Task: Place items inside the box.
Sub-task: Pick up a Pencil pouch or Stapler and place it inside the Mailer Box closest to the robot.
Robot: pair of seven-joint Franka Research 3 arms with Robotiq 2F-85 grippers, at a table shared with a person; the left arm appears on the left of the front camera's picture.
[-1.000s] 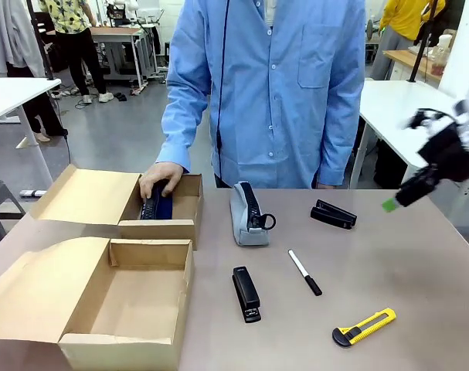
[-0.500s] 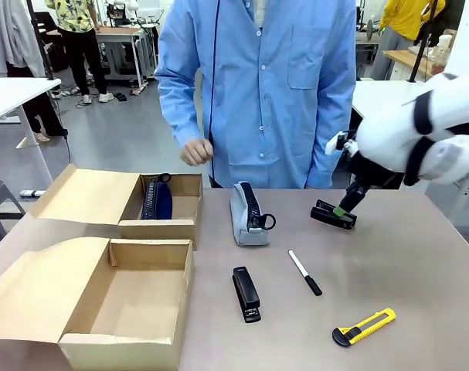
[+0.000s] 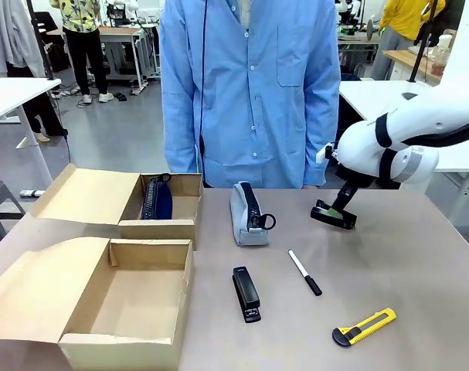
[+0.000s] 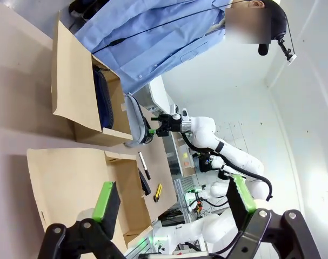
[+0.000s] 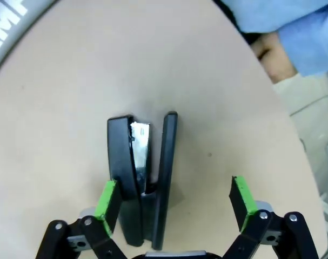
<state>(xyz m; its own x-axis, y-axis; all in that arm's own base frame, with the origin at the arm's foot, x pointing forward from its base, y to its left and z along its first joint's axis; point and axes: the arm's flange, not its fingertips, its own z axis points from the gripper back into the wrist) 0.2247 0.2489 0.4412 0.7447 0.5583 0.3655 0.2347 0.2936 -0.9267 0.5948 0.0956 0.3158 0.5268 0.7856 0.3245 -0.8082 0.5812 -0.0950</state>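
Black far stapler [image 3: 342, 219] [image 5: 142, 178] was straddled on the counter [image 3: 404, 263] by the right gripper [image 3: 334, 210] [image 5: 174, 197], fingers spread wide, nothing gripped; contact could not be told. Left gripper [image 4: 173, 197] was seen with fingers wide and empty above the counter. Near box [image 3: 118, 352] was noted open at the near left, flap laid out. Far box [image 3: 157, 229] held the blue pouch [image 3: 158, 199]. Pencil case [image 3: 246, 215], near stapler [image 3: 246, 294], marker [image 3: 304, 272] and knife [image 3: 364, 327] were left lying on the counter.
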